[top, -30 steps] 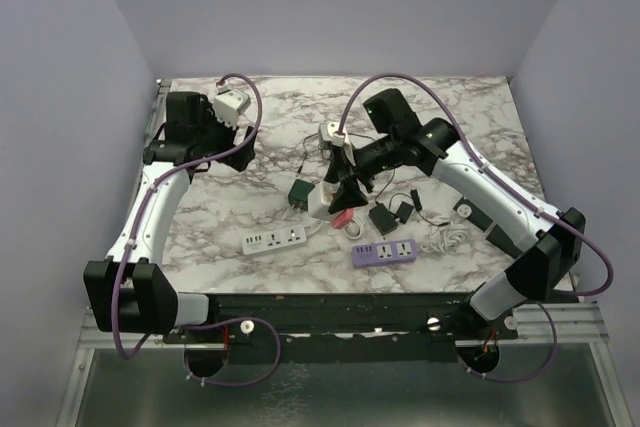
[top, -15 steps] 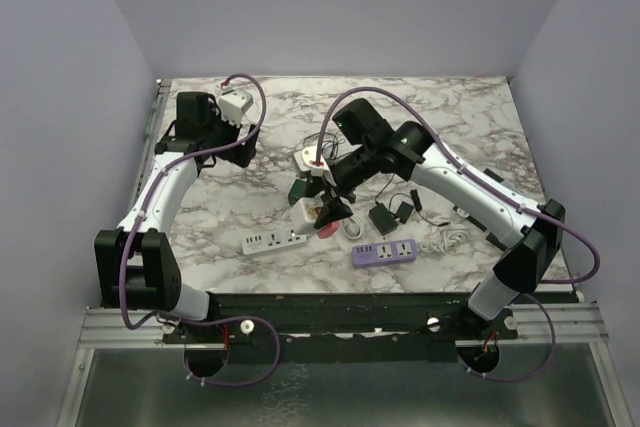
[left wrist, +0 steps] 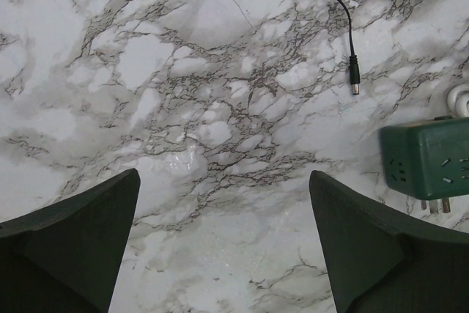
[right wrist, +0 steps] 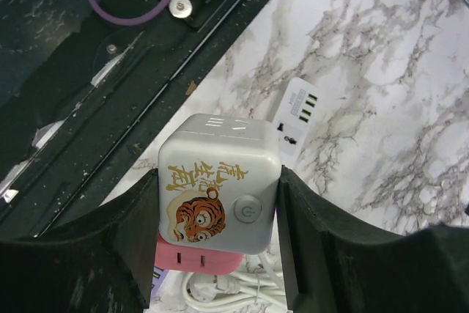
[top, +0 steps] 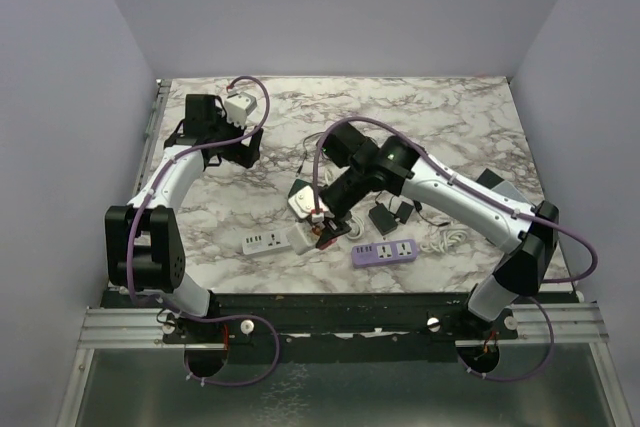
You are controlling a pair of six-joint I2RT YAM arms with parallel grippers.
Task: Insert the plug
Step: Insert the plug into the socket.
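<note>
Fingers of my left gripper (left wrist: 223, 181) stand spread wide over bare marble (left wrist: 220, 71), holding nothing; a green adapter (left wrist: 425, 155) lies off to their right. Within the last second my right gripper (right wrist: 218, 203) has swung in toward the near edge, clamped on the white cube plug (right wrist: 218, 174) with a pink piece (right wrist: 196, 260) under it. The white power strip (right wrist: 297, 111) now sits just beside it, so I judge insertion is close.

Light was soft and even from overhead; my arms threw only faint shadows on the counter (top: 460, 112). Left wrist view: marble sharp, one small glossy glare patch mid-frame, my left hand (left wrist: 223, 181) dark, soft-edged. Right wrist view: my right hand (right wrist: 216, 181) near black, underexposed; far counter bright.
</note>
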